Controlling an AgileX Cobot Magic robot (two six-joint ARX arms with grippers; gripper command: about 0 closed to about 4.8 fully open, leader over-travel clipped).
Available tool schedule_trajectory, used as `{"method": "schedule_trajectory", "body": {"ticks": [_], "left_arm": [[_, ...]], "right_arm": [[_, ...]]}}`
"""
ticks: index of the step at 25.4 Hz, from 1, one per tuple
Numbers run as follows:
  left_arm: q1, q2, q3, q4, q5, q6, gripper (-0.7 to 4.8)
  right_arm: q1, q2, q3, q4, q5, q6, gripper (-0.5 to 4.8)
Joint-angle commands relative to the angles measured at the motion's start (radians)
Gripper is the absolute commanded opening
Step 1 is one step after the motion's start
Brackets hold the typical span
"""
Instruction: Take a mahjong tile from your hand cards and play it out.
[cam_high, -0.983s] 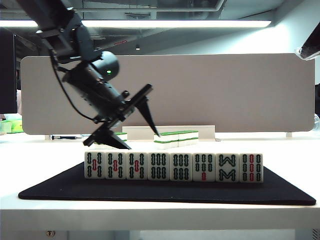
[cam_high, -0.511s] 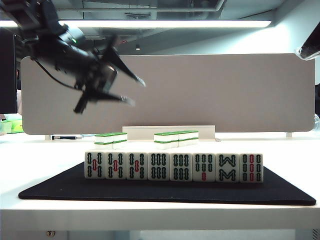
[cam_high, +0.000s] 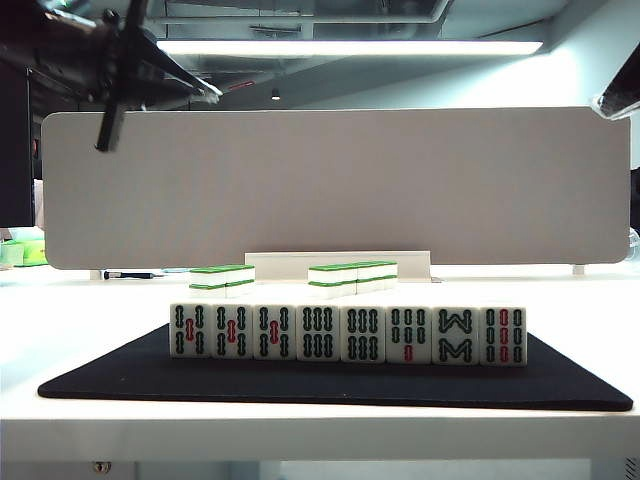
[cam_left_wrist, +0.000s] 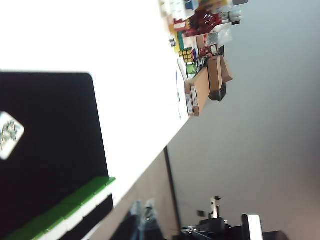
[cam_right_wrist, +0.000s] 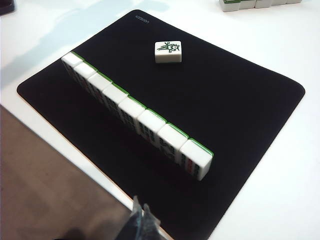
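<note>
Left gripper (cam_high: 120, 75) risen, fingers together; right gripper (cam_right_wrist: 142, 220) closed; eight hand cards (cam_high: 347, 333).

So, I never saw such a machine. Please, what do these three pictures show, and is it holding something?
It is a robot with two arms, each ending in a pincer. One camera faces the table; one sits on each wrist. The left pincer is raised at the upper left, shut and empty. The right pincer hangs off to the side of the black mat, shut, holding nothing. On the mat stands a row of hand cards; behind it one mahjong tile lies face up, already played.
</note>
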Motion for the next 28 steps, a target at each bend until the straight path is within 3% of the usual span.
{"method": "schedule_trajectory", "body": {"ticks": [1,4,9,13,15,21,28], "left_arm": [[0.005,-0.039,0.004,0.013,-0.034,0.103,-0.06],[0.007,-0.073,0.004,0.011,-0.098,0.176,-0.06],[0.007,-0.153,0.004,-0.022,-0.291,0.312,-0.06],[0.007,-0.202,0.004,-0.111,-0.496,0.446,-0.06],[0.006,-0.235,0.003,-0.185,-0.667,0.547,-0.06],[0.006,-0.320,0.003,-0.385,-0.967,0.621,-0.06],[0.006,-0.359,0.004,-0.420,-0.967,0.591,-0.06]], "right_arm": [[0.001,-0.002,0.004,0.025,0.006,0.000,-0.01],[0.001,-0.002,0.004,0.051,0.006,0.000,-0.01],[0.001,-0.002,0.004,0.092,0.006,0.000,-0.01],[0.001,-0.002,0.004,0.092,0.006,0.000,-0.01],[0.001,-0.002,0.004,0.092,0.006,0.000,-0.01],[0.001,-0.002,0.004,0.091,0.005,0.000,-0.01],[0.001,-0.002,0.004,0.090,0.005,0.000,-0.01]]}}
